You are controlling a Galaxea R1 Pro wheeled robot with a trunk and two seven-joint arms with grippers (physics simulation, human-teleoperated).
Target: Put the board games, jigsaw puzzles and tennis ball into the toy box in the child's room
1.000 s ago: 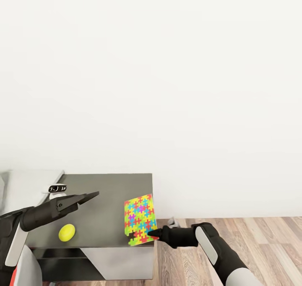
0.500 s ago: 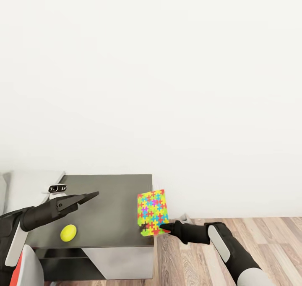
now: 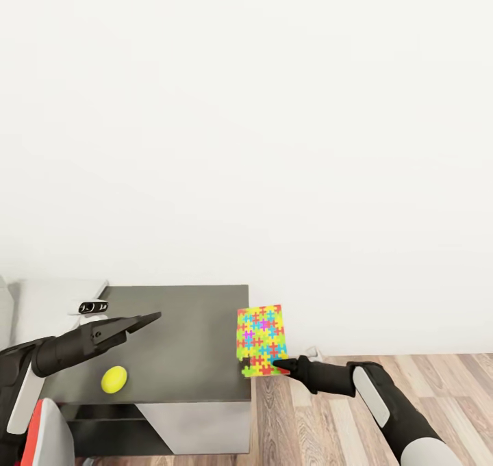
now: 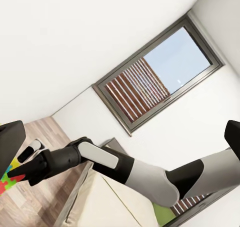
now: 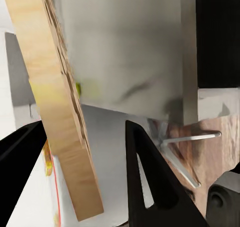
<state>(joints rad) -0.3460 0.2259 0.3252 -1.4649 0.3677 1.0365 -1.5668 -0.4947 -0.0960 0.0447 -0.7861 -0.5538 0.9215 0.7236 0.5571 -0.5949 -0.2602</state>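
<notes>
My right gripper [image 3: 276,365] is shut on the lower edge of a jigsaw puzzle [image 3: 261,339], a bright slab of interlocking pieces. The slab stands nearly upright, just past the right edge of the dark grey cabinet [image 3: 185,329] and above the wooden floor. In the right wrist view its brown edge [image 5: 55,102] sits between the two black fingers. The tennis ball [image 3: 114,379] lies on the cabinet near its front left. My left gripper [image 3: 152,316] hovers open above the cabinet, up and right of the ball. The table [image 3: 51,302] shows as a white corner at far left.
A small black and white camera [image 3: 92,307] sits on my left wrist. A white wall rises behind everything. Wooden floor [image 3: 329,425] lies right of the cabinet. The left wrist view shows my right arm [image 4: 100,159] and a window [image 4: 155,82].
My right gripper has carried the jigsaw puzzle to the right, off the cabinet top and out over the floor. The left arm and the tennis ball have stayed put.
</notes>
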